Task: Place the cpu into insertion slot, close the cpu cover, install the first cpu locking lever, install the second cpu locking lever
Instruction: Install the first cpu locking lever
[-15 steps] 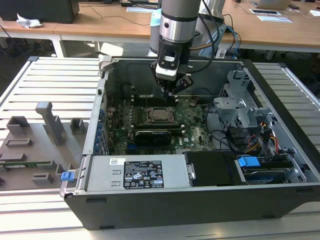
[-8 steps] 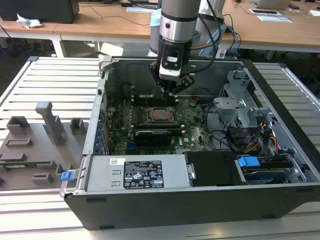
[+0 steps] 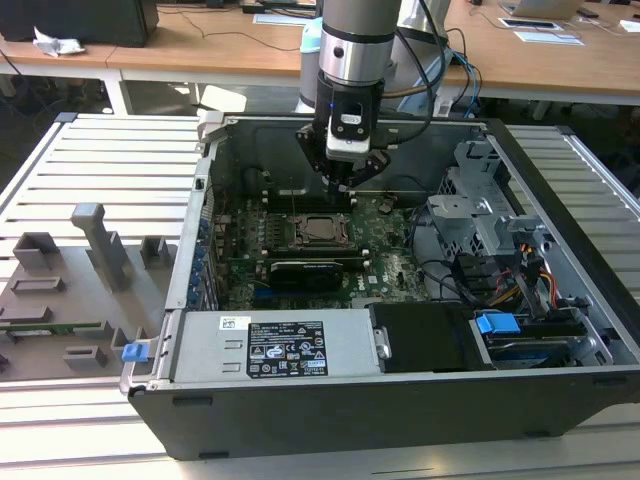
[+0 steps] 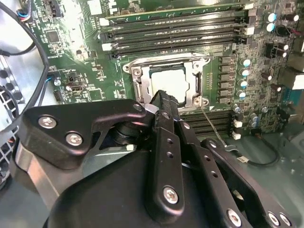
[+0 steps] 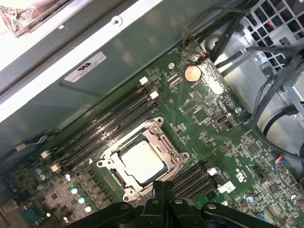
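Nearest to you in both wrist views is the end effector (image 5: 164, 186). Its two black fingers are pressed together and I see nothing between them. The tips hang just above the near edge of the socket, and I cannot tell if they touch it.

Directly behind the tips, the cpu (image 5: 141, 161) is sitting in the insertion slot (image 4: 137, 83) with its pale metal face up. The cpu cover (image 5: 167, 145) appears to lie flat around it, so the face shows through the window.

I judge the cpu to be light, stiff and fragile, with a smooth face that can slip. You should take it only by two opposite edges. The cover is thin, stiff metal, so push it on the frame, not on the chip.

A thin rod (image 4: 213, 127) leaves one socket corner. It may be a locking lever, but I cannot tell if it is latched.

Further away run the long memory slots (image 5: 111, 118) on the motherboard (image 5: 204, 118).

In the exterior view, the computer case (image 3: 330, 400) holds all of this, and also a black card (image 3: 305, 268), a power supply (image 3: 285, 345) and cables (image 3: 520, 275). The case stands on a slatted desk (image 3: 110, 150).
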Available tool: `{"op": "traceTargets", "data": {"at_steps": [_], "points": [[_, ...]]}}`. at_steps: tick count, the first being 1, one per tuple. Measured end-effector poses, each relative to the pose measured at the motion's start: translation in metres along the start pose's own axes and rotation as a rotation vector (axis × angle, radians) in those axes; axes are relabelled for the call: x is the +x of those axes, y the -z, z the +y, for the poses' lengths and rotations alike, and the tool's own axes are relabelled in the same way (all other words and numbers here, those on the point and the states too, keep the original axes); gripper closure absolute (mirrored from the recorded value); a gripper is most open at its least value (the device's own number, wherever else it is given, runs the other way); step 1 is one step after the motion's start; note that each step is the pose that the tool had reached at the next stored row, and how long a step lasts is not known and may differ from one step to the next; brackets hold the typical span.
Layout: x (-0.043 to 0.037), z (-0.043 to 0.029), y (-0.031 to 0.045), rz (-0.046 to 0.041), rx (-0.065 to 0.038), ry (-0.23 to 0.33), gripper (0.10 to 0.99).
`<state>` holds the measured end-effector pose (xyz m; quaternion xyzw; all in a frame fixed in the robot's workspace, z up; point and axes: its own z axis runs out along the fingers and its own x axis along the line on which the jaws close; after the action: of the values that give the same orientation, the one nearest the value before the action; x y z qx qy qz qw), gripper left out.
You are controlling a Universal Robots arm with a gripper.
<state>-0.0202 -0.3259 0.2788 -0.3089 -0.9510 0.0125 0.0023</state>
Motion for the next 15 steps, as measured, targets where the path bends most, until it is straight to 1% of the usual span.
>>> {"op": "traceTargets", "data": {"at_steps": [4, 15], "points": [[0.0000, 0.0000, 0.0000, -0.0013, 0.000, 0.051, 0.976], [0.0000, 0.0000, 0.0000, -0.0038, -0.001, 0.150, 0.976]]}}
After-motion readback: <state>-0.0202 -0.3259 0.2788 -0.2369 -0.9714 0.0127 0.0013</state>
